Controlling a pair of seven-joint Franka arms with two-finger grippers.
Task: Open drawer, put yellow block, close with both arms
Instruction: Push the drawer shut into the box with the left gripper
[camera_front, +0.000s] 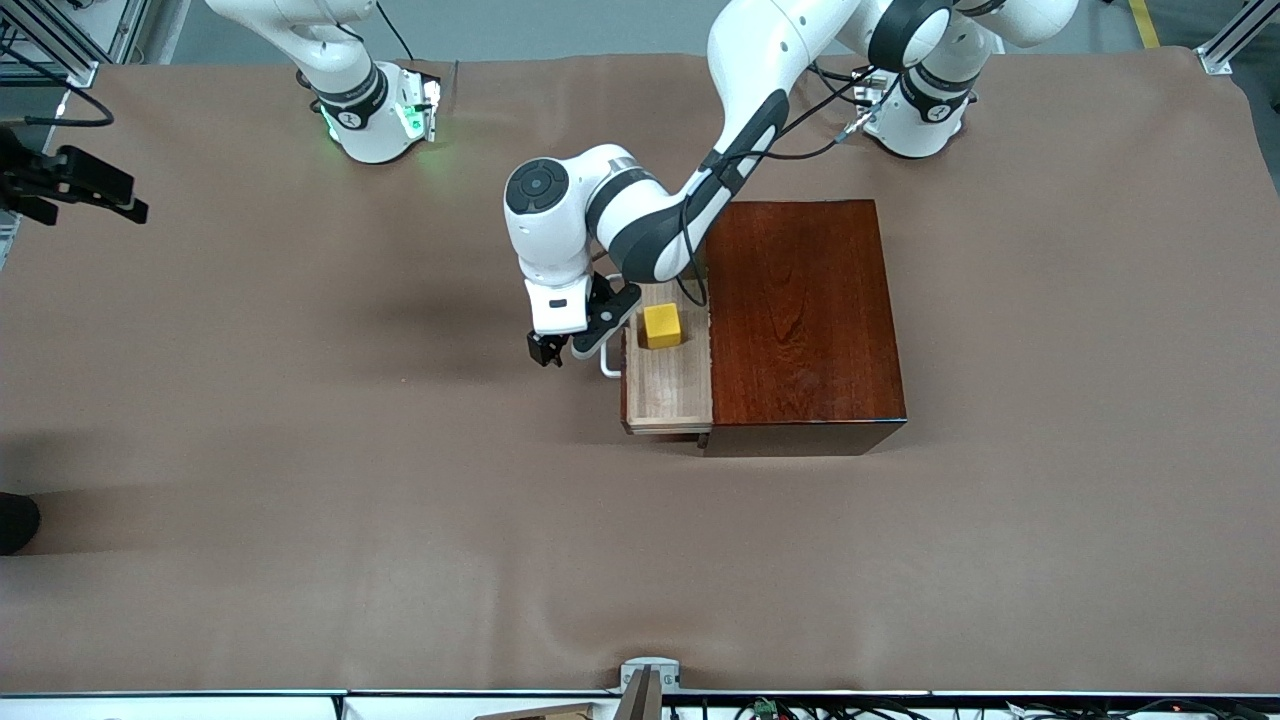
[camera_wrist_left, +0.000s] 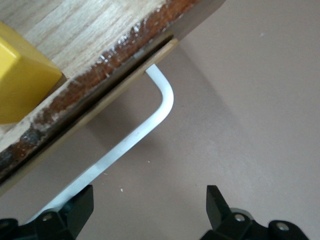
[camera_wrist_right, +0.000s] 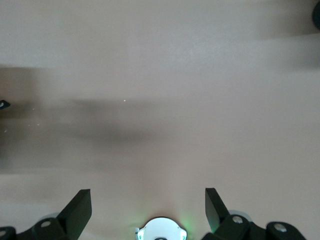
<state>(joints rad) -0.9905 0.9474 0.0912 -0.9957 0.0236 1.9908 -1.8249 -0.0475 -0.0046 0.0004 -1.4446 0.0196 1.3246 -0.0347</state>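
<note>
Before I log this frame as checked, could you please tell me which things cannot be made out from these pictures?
- Right pincer: partly out of the front view, cut off by its left edge; open in the right wrist view, over bare table.
- White U-shaped handle: mostly hidden under the open left pincer in the front view.
- Small bright yellow cube: cut by the left wrist view's edge.
- Pale wooden drawer tray: its inner part hidden inside the glossy mahogany box.
</note>
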